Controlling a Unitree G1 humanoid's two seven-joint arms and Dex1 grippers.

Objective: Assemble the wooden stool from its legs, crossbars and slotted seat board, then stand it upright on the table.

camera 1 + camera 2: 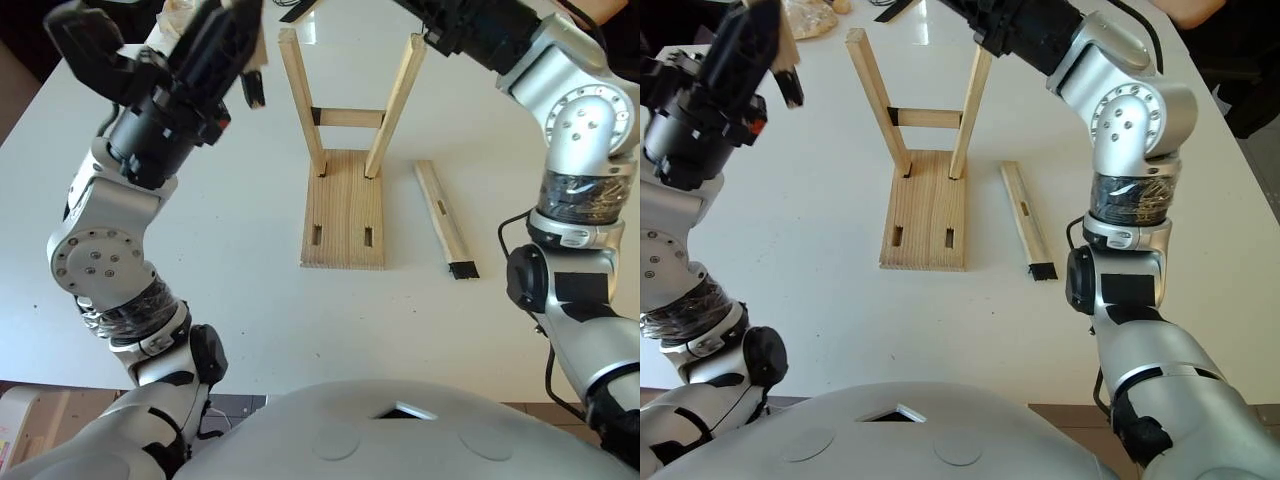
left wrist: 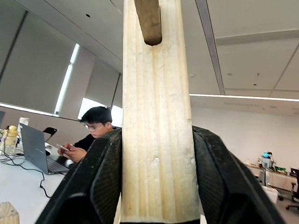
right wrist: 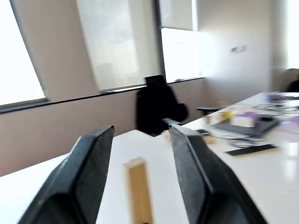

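Note:
The slotted seat board point(image 1: 342, 212) lies flat on the white table point(image 1: 240, 300). Two legs point(image 1: 302, 100) point(image 1: 396, 100) stand in its far slots, joined by a crossbar point(image 1: 350, 117). Its two near slots are empty. A loose leg point(image 1: 446, 218) with a black end lies to the board's right. My left gripper point(image 2: 156, 196) is raised at the far left, shut on another wooden leg point(image 2: 156, 130); a darker wooden piece point(image 2: 149, 18) crosses that leg's far end. My right gripper point(image 3: 141, 133) is open in the air above the far part of the table, with a standing leg point(image 3: 138, 191) well beyond its fingers point(image 3: 91, 177).
A crumpled bag point(image 1: 810, 15) and a black item point(image 1: 300, 10) lie at the table's far edge. Bare table surrounds the board on the left and front. The table's near edge point(image 1: 300, 385) runs just ahead of my torso.

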